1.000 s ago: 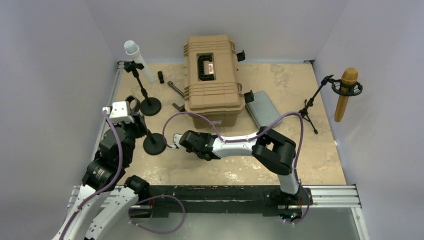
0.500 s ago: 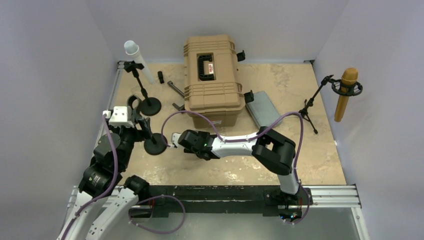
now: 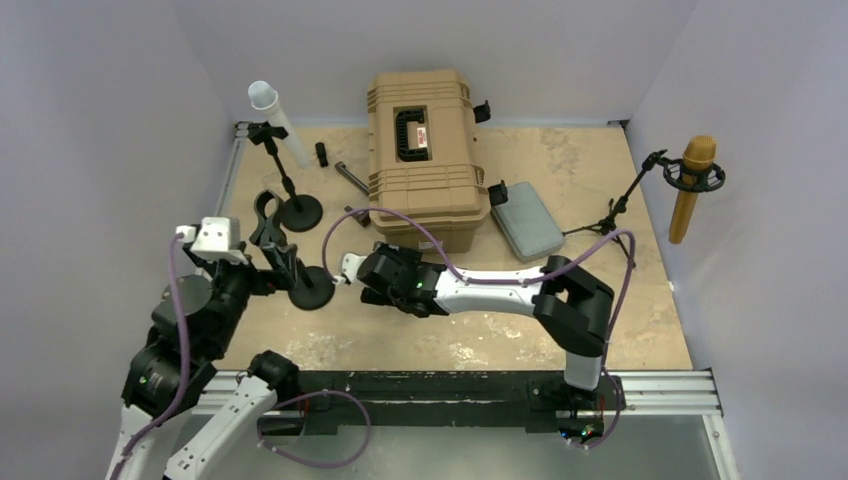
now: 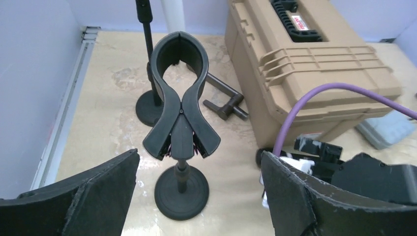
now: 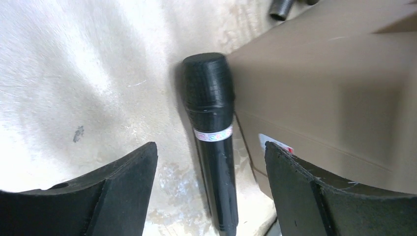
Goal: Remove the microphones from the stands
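The mic (image 5: 206,88) lay on the table (image 5: 74,73) just beside the case (image 5: 319,88), between the spread fingers (image 5: 98,196) of the right gripper (image 5: 210,147) (touching neither). The left gripper (image 4: 199,153), also open, faced the stand (image 4: 181,142).

A robot lab: plain grey walls (image 3: 100,120) box in a tabletop (image 3: 640,310), two arms (image 3: 490,290) bolted to a rail (image 3: 660,392) along the bottom.

The left arm (image 3: 190,330) is folded back at the left side with its wrist raised. Its left hand (image 3: 255,272) faces forward, fingers (image 4: 88,196) spread wide. The right arm (image 3: 500,290) stretches low toward the left, elbow bent. Its right hand (image 3: 350,270) tips downward, fingers (image 5: 113,191) wide apart.
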Motion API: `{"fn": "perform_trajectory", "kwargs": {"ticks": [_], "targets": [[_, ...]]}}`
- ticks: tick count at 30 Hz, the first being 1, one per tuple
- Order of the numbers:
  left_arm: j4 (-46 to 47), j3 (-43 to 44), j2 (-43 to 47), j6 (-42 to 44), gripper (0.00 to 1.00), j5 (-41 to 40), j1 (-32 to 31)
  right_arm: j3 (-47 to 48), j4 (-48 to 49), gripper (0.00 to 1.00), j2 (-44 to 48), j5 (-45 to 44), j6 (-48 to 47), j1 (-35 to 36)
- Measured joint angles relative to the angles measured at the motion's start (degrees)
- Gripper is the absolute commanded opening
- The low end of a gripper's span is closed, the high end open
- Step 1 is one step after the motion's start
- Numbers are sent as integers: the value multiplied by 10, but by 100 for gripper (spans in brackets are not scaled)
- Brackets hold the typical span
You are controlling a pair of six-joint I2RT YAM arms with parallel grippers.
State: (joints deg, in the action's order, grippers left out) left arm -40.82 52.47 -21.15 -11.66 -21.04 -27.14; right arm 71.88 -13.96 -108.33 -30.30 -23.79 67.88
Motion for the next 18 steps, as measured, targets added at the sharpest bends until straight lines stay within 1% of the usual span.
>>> {"fn": "perform_trajectory", "kwargs": {"ticks": [2,4,6,8,10,14,15,18], "targets": [[-45,59,-15,-25,93,9,0,0,0,77,27,0,11,4],[-89,123,-38,-45,93,14,0,0,1,81,56,1,27,10],[-124,184,-63,-67,93,16,0,2,4,82,81,5,50,14],[-153,225,-79,-80,92,17,0,2,12,82,101,16,81,17],[-172,245,-85,-90,92,17,0,3,18,82,118,33,123,18],[-194,255,-83,-104,91,13,0,17,31,85,155,110,238,18],[-197,255,-80,-105,91,12,0,23,38,87,162,129,264,18],[-196,249,-63,-113,90,8,0,43,92,91,189,209,367,18]]}}
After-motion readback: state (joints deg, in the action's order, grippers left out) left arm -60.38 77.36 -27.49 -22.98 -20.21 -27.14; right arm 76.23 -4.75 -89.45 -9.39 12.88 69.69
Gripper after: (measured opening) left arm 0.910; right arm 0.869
